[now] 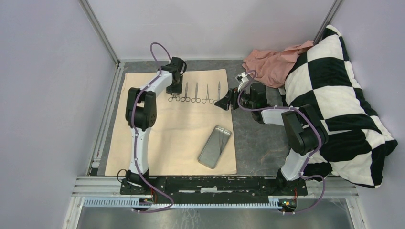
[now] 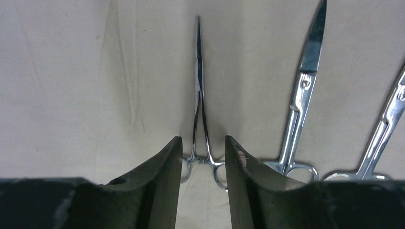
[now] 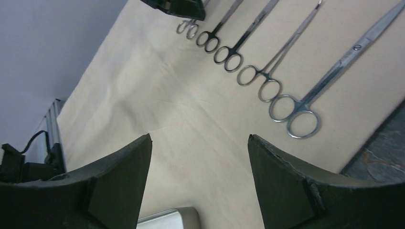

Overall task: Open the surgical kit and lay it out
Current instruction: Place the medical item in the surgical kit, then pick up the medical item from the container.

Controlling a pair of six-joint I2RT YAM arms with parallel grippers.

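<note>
Lavender-grey walls closed in a dark tabletop (image 1: 260, 148), and on it the beige cloth wrap (image 1: 162, 138) lay spread out flat. Along the far part of the cloth we saw five silver instruments (image 1: 196, 92) lined up side by side, tips pointing away from the arms and ring handles toward them. The steel tray (image 1: 215, 146) lay on the cloth's near right part, set at a slant and well apart from the row.

The left gripper (image 2: 203, 139) stood over the middle of the cloth's far part, at the leftmost piece of the row, a slim forceps (image 2: 199, 86). Its jaws were partly apart, one finger on either side of the ring handles, and the forceps lay flat on the cloth. We could not tell whether the pads touched the rings.

The right gripper (image 3: 199, 136) hovered above the cloth's right edge, near the rightmost scissors (image 3: 305, 107), its jaws spread wide with nothing between them.

Off the cloth to the far right, a crumpled pink fabric (image 1: 270, 64) lay against a black-and-white checked pillow (image 1: 334, 95).
</note>
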